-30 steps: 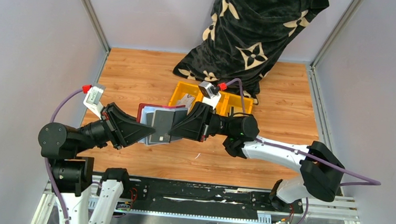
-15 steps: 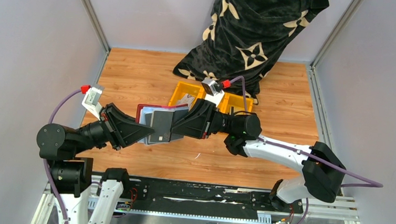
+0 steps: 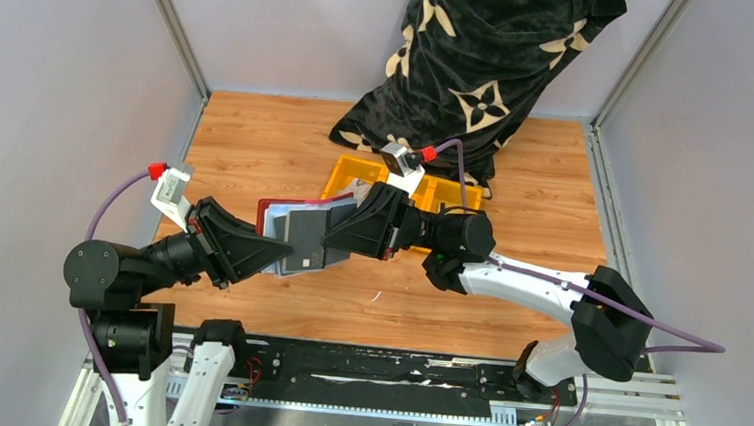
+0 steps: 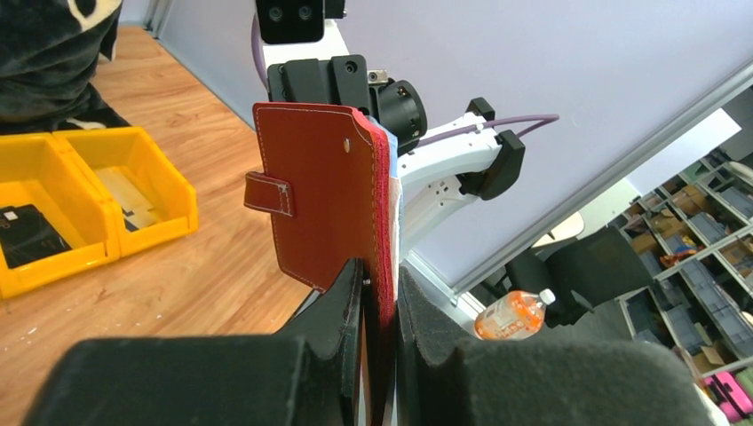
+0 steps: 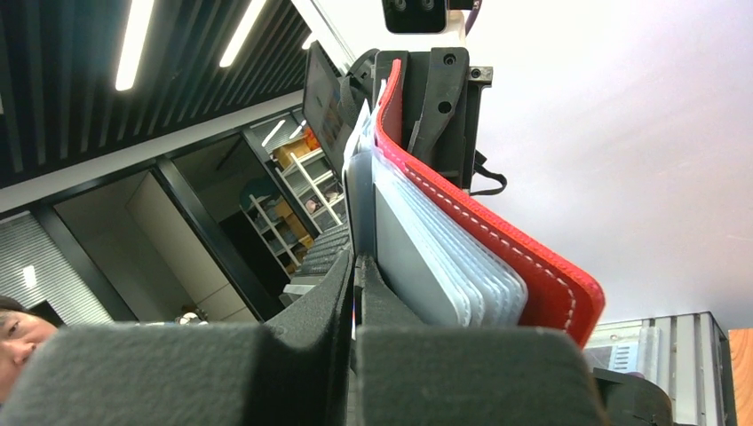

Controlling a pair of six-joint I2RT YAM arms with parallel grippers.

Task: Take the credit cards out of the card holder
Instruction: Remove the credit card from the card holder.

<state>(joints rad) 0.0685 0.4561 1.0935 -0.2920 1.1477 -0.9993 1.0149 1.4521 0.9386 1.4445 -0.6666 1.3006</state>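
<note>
Two grippers meet above the wooden table (image 3: 258, 135) in the overhead view. The left gripper (image 3: 272, 256) is clamped on the near corner of the card holder (image 3: 271, 206), which is held spread open between the two tools. The right gripper (image 3: 334, 240) is pinched thin on a dark grey credit card (image 3: 303, 240) that lies across the holder's open inside, straight ahead of its fingertips. A yellow bin (image 3: 343, 176) sits just behind its wrist, with a black patterned cloth (image 3: 484, 60) beyond.

From the left wrist, the left gripper (image 4: 380, 288) stands at a narrow gap, gripping the lower edge of the card holder (image 4: 315, 195). The red cover rises straight ahead of the fingers, its snap tab (image 4: 268, 193) on the left face. The right gripper (image 4: 333, 80) shows past the far edge.

From the right wrist, the right gripper (image 5: 355, 266) has its jaws together on the credit card (image 5: 359, 195), seen edge-on. Clear sleeves (image 5: 444, 266) fan out just right of it, and the card holder (image 5: 533, 275) curves outside them.
</note>
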